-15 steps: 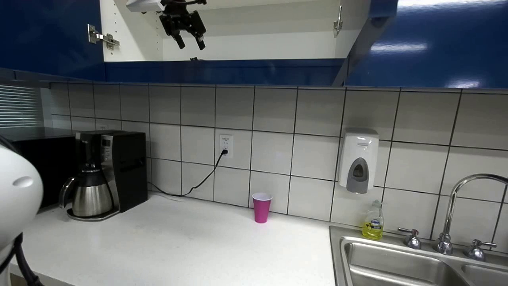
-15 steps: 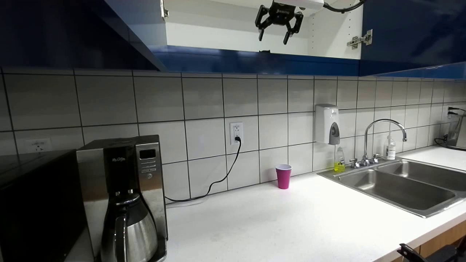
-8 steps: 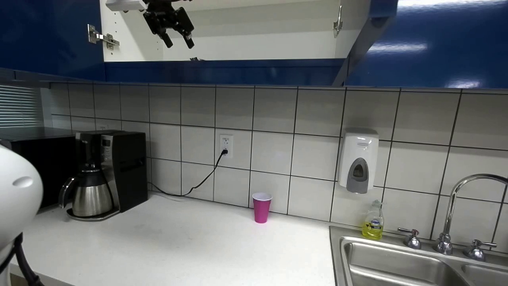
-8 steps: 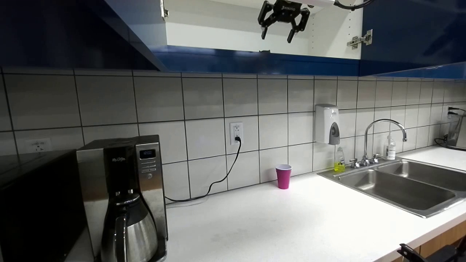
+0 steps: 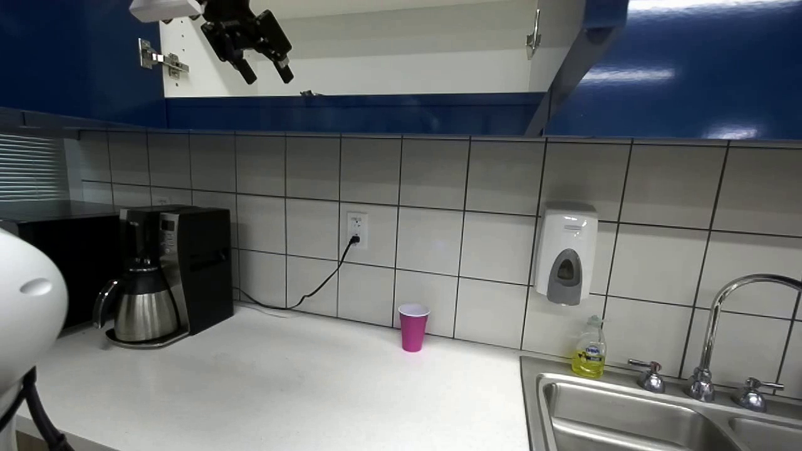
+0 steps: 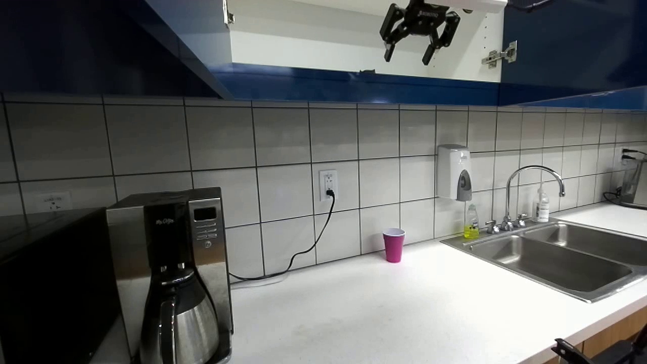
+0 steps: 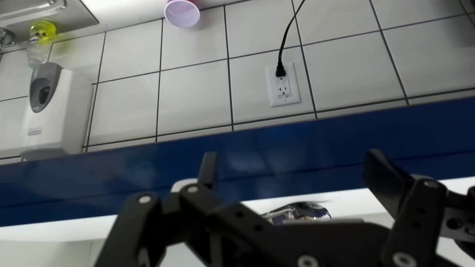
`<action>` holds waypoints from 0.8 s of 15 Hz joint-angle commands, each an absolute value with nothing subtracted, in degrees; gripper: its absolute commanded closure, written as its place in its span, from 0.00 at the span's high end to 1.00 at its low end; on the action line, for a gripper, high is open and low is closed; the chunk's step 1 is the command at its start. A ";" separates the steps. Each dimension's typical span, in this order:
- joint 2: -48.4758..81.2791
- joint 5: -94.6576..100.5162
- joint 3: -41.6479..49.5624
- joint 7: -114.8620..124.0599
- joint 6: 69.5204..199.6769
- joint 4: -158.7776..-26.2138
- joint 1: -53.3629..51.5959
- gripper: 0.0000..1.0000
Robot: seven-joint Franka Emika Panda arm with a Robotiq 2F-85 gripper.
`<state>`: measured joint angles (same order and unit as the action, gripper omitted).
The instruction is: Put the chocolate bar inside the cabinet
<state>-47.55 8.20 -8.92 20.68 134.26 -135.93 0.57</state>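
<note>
Wrist view: chocolate bar (image 7: 300, 212) part-hidden, long axis unclear.

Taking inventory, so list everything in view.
cabinet: one open, blue, overhead
chocolate bar: one, dark, inside cabinet
counter: one, white, under cabinet
tiles: many, white, above counter
cup: one, pink, counter
coffee maker: one, black-silver, counter
boxy appliance: one, black, counter
far appliance: one, grey, counter
outlets: three, white, tiles
cords: several, black, outlets
dispenser: one, white, tiles
sink: one, silver, counter
bottles: two, yellow and white, sink
faucet: one, chrome, sink
blinds: one, grey, beside tiles
gripper: one, black, at cabinet
arm: one, white, above gripper
</note>
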 commanded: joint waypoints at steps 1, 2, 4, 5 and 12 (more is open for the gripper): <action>-51.13 5.93 -6.97 16.24 135.36 -142.46 -0.15 1.00; -50.93 5.36 -6.26 15.26 135.41 -143.72 -0.31 1.00; -49.41 3.77 -4.39 13.10 135.42 -145.60 -0.66 1.00; -48.42 3.17 -3.54 12.01 135.36 -146.39 -0.66 1.00; -34.83 -1.14 1.07 5.39 135.40 -149.98 -1.04 1.00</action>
<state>-41.30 0.89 0.12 8.33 134.40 -149.92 -0.41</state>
